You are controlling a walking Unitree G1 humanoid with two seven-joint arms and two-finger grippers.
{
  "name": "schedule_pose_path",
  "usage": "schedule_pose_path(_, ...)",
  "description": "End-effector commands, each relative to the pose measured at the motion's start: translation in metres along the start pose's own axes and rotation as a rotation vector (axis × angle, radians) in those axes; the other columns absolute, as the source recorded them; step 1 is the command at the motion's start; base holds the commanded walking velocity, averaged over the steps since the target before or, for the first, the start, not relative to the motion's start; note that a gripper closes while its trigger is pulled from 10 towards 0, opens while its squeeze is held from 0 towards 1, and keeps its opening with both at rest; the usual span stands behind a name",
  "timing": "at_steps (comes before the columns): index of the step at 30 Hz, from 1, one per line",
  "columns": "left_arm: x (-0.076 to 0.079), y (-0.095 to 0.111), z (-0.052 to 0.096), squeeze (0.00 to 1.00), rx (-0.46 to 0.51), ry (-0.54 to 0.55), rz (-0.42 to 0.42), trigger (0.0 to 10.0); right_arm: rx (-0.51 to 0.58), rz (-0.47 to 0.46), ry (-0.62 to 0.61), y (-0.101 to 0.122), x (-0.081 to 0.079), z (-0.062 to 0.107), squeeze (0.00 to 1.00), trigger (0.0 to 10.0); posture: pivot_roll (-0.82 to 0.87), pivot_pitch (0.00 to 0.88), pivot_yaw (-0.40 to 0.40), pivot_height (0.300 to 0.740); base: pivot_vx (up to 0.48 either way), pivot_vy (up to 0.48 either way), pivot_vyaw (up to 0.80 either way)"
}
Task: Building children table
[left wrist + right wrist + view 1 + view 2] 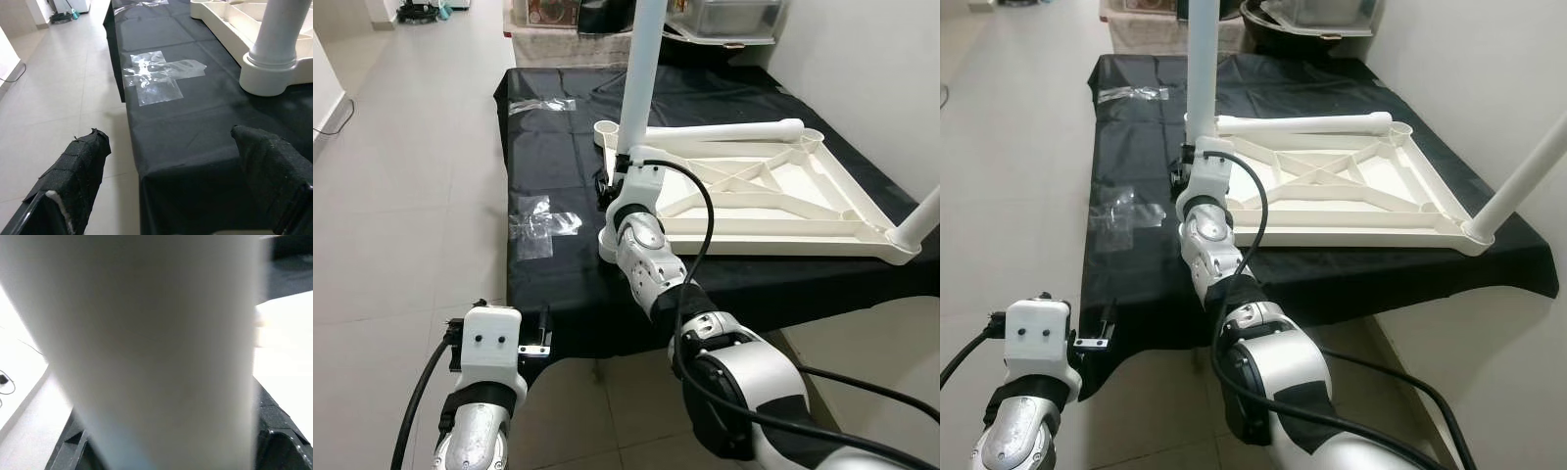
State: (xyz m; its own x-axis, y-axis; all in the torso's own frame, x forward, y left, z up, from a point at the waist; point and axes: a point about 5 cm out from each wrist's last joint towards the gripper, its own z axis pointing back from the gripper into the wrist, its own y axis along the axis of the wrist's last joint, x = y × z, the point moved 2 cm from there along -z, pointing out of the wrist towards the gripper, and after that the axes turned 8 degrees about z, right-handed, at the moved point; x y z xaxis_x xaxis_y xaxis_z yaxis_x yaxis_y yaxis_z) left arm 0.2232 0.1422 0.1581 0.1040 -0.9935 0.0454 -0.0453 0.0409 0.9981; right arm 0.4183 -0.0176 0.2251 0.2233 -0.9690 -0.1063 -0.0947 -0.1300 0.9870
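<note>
**Right gripper clamped on an upright leg of the upturned children's table**

A white plastic children's tabletop (773, 201) lies upside down on a bench covered with a black cloth (548, 186), its ribbed underside facing up. At the corner nearest the robot, a white table leg (641, 69) stands upright in its round socket (266, 78), rising out of the top of the head views. The right gripper (610, 186) is at this leg, low down and just above the socket; its jaws are clenched around the leg, with a black finger (274, 431) showing beside the pale tube in the right wrist view. The silver right arm stretches forward from the robot's shoulder over the near edge of the bench.

A second leg (724, 130) lies flat across the far side of the tabletop, beside an open corner socket (605, 129). A third leg (1523, 176) stands at the near right corner, leaning outward to the right.

The left gripper (535, 338) hovers low at the near left corner of the bench, touching nothing. Its jaws are released, the two cloth-wrapped fingers (80, 174) spread well apart in the left wrist view.

Two patches of clear tape are stuck on the cloth: one (540, 220) to the left of the tabletop, another (540, 105) farther back. Pale floor tiles (401, 196) run along the bench's left side.
</note>
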Motion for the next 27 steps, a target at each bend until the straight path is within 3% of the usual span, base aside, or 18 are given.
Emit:
schedule_pose_path(1,0.001,-0.006,0.0,0.0,-0.022,-0.003,-0.008,10.0,0.049,0.026,0.078,0.01,0.003,-0.002,0.0,10.0,0.07,0.115,-0.096,0.74,0.0,0.0,0.0)
schedule_pose_path(4,-0.001,-0.006,-0.001,0.0,-0.019,0.002,-0.01,10.0,0.031,-0.037,0.455,0.016,0.012,0.001,0.0,10.0,0.06,0.106,-0.091,0.74,0.0,0.0,0.0)
schedule_pose_path(5,-0.002,-0.006,-0.002,0.0,-0.02,0.002,-0.01,10.0,0.015,-0.052,0.527,0.016,0.015,0.003,0.0,10.0,0.06,0.104,-0.089,0.74,0.0,0.0,0.0)
schedule_pose_path(8,-0.002,-0.007,-0.002,0.0,-0.021,0.002,-0.01,10.0,-0.011,-0.031,0.592,0.014,0.017,0.006,0.0,10.0,0.06,0.102,-0.087,0.74,0.0,0.0,0.0)
schedule_pose_path(9,0.0,-0.008,-0.002,0.0,-0.023,-0.006,-0.009,10.0,-0.064,-0.017,0.805,0.01,0.018,0.016,0.0,10.0,0.06,0.098,-0.086,0.74,0.0,0.0,0.0)
schedule_pose_path(10,0.0,-0.008,-0.002,0.0,-0.023,-0.006,-0.009,10.0,-0.064,-0.017,0.805,0.01,0.018,0.016,0.0,10.0,0.06,0.098,-0.086,0.74,0.0,0.0,0.0)
schedule_pose_path(13,0.002,-0.008,-0.003,0.0,-0.022,-0.014,-0.009,10.0,-0.096,-0.042,1.086,0.008,0.011,0.032,0.0,10.0,0.07,0.089,-0.087,0.74,0.0,0.0,0.0)
schedule_pose_path(14,0.002,-0.008,-0.003,0.0,-0.022,-0.014,-0.009,10.0,-0.096,-0.042,1.086,0.008,0.011,0.032,0.0,10.0,0.07,0.089,-0.087,0.74,0.0,0.0,0.0)
schedule_pose_path(17,0.004,-0.007,-0.004,0.0,-0.018,-0.015,-0.008,10.0,-0.128,-0.071,1.27,0.008,-0.003,0.043,0.0,10.0,0.09,0.085,-0.102,0.74,0.0,0.0,0.0)
schedule_pose_path(21,0.003,-0.006,-0.004,0.0,-0.014,-0.01,-0.009,10.0,-0.166,-0.106,1.387,0.005,-0.019,0.05,0.0,10.0,0.09,0.086,-0.104,0.74,0.0,0.0,0.0)
schedule_pose_path(24,0.002,-0.007,-0.004,0.0,-0.014,-0.008,-0.01,10.0,-0.181,-0.11,1.408,0.004,-0.021,0.052,0.0,10.0,0.09,0.086,-0.104,0.74,0.0,0.0,0.0)
schedule_pose_path(25,0.002,-0.007,-0.004,0.0,-0.013,-0.006,-0.01,10.0,-0.184,-0.084,1.366,0.0,-0.024,0.049,0.0,0.0,0.09,0.089,-0.108,0.74,0.0,0.0,0.0)
schedule_pose_path(27,0.002,-0.007,-0.004,0.0,-0.012,-0.006,-0.011,10.0,-0.172,-0.038,1.263,-0.004,-0.025,0.043,0.0,0.0,0.09,0.089,-0.108,0.74,0.0,0.0,0.0)
